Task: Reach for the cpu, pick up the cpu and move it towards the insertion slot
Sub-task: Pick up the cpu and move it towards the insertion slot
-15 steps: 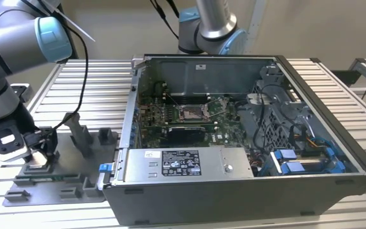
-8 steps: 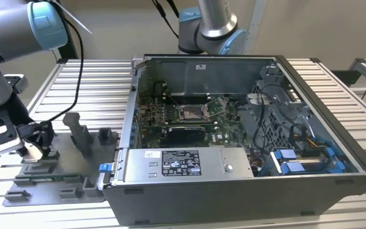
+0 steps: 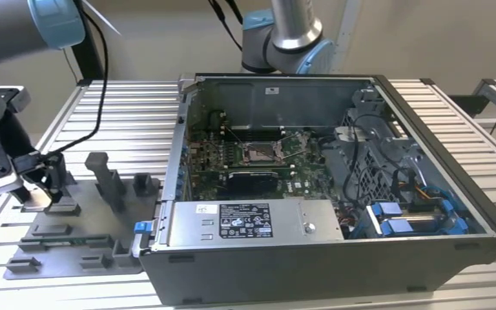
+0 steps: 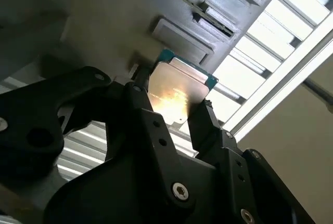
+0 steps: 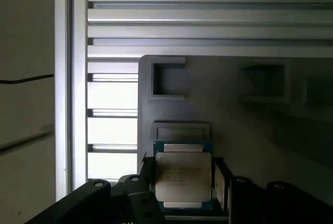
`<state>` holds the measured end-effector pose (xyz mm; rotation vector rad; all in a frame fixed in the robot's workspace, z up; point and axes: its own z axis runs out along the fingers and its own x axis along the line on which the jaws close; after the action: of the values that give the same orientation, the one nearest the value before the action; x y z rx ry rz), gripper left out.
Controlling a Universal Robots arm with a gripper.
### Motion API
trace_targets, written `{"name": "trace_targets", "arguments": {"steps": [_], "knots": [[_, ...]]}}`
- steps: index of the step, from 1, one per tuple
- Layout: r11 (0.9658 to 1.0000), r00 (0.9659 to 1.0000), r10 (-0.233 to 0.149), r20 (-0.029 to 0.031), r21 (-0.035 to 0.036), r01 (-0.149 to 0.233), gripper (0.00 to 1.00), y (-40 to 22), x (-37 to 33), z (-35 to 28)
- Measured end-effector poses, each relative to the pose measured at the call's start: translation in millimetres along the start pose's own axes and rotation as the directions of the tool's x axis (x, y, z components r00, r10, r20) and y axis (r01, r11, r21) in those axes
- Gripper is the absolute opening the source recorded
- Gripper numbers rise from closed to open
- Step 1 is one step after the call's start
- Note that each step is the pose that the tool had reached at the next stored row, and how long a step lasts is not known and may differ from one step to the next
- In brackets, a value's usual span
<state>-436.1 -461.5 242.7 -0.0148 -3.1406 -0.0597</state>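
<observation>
Nearest, in both wrist views, the two black fingers [image 5: 147, 180] are closed against opposite edges of the one cpu [image 5: 183, 176]. Its silvery top faces up with a teal rim around it, and its other two edges are free. I cannot tell whether it rests on the grey fixture plate [image 5: 250, 130] or sits just off it. Just past the chip lies one shallow rectangular block [image 5: 182, 130]. Then come two square pockets [image 5: 166, 81], the plate's rounded corner and the bare slats of the table [image 5: 208, 21].

In the exterior view the gripper [image 3: 41, 189] hangs at 9 o'clock, low over the plate near its 10 o'clock corner, with open air above. Two upright posts [image 3: 101, 173] stand at the gripper's 3 o'clock, and one long green memory stick [image 3: 67, 241] lies at its 6 o'clock.

Farther toward 3 o'clock, one computer case [image 3: 317, 271] lies with its top open. Its side wall [image 3: 177, 155] rises between the gripper and the board. The one insertion slot [image 3: 259, 152], a silvery frame with a dark centre, sits on the green motherboard [image 3: 304, 174], well apart from the cpu. The space above it is open. Blue clips [image 3: 400, 226] crowd the case's 4 o'clock corner.
</observation>
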Motion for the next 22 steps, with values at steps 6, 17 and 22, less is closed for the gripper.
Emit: {"name": "trace_targets", "arguments": {"steps": [6,17,22], "knots": [[1.0,1.0,0.0,0.0001,0.0,0.0,0.0,0.5,0.0,-12.4],[1.0,1.0,0.0,0.0001,-0.0001,0.0,0.0,1.3,0.0,-33.0],[1.0,1.0,0.0,0.0,0.0001,0.0,0.0,1.7,0.0,-45.2]]}}
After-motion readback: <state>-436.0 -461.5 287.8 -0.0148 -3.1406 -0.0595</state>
